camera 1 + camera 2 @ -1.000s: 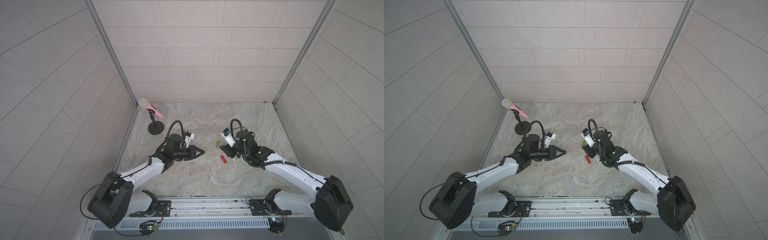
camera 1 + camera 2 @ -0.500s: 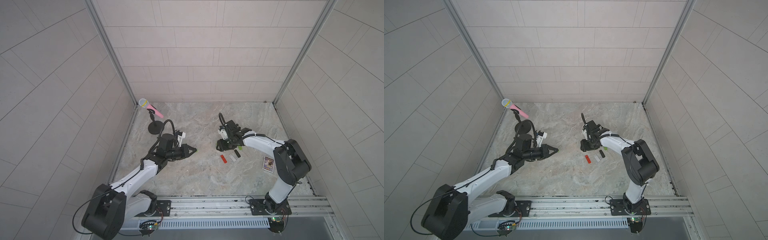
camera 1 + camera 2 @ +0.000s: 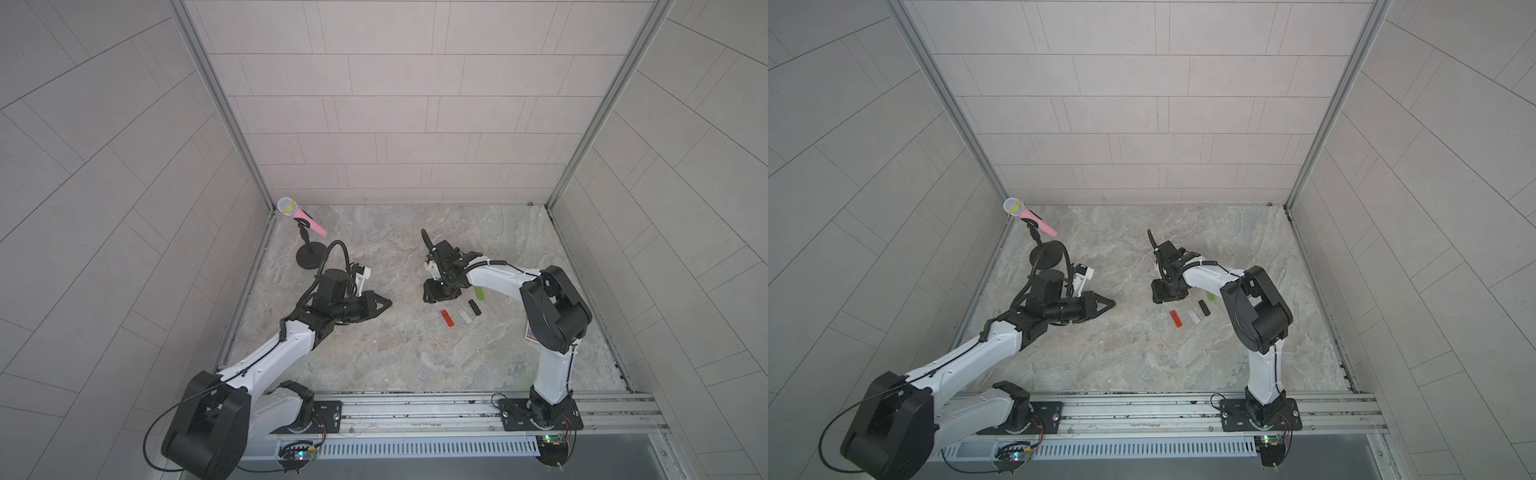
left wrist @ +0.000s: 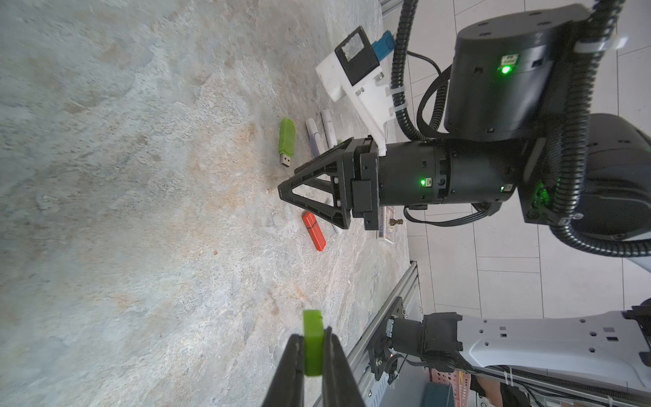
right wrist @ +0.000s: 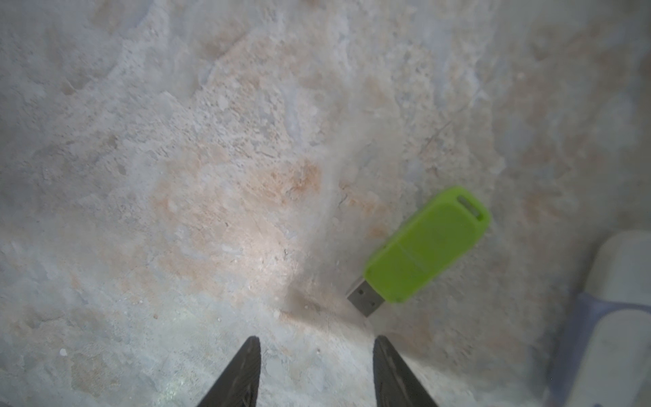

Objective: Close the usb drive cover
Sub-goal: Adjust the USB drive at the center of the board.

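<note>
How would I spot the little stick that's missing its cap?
Look at the marble tabletop, then at the small sticks lying near the right gripper. It's the lime-green stick with a bare metal plug showing at one end.

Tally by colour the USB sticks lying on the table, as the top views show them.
Red stick: 1
Grey stick: 1
Black stick: 1
Green stick: 1
Total: 4
</note>
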`<control>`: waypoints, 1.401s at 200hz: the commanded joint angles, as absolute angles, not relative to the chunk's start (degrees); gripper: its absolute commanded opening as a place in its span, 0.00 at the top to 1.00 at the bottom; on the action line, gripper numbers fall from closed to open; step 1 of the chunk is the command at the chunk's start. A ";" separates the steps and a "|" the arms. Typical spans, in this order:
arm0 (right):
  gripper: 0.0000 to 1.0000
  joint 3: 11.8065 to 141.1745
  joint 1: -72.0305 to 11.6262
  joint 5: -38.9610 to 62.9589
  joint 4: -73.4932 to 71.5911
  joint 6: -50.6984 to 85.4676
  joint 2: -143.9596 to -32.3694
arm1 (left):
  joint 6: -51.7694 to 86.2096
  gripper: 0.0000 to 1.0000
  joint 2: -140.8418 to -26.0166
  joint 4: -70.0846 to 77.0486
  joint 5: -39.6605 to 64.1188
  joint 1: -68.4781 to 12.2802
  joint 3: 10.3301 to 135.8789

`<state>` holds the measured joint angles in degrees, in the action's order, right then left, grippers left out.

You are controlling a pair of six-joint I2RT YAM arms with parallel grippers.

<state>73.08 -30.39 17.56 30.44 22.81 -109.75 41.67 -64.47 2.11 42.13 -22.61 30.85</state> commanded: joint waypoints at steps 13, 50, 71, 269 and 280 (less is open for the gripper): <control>0.47 75.89 -31.11 13.71 33.32 23.92 -112.56 | 39.84 0.88 -63.29 0.93 41.75 -22.13 31.76; 0.47 80.11 -31.87 16.04 34.57 23.52 -116.79 | 39.54 0.88 -62.72 0.03 41.42 -22.06 32.13; 0.49 85.13 -33.60 18.88 36.89 21.91 -120.06 | 39.46 0.88 -62.42 -0.04 41.25 -21.97 32.17; 0.42 105.64 -26.43 21.01 56.45 0.01 -128.58 | 38.51 0.88 -59.16 -2.69 40.61 -21.62 31.90; 0.42 105.23 -26.45 21.02 56.89 0.00 -128.50 | 38.54 0.88 -59.27 -2.71 40.57 -21.62 31.99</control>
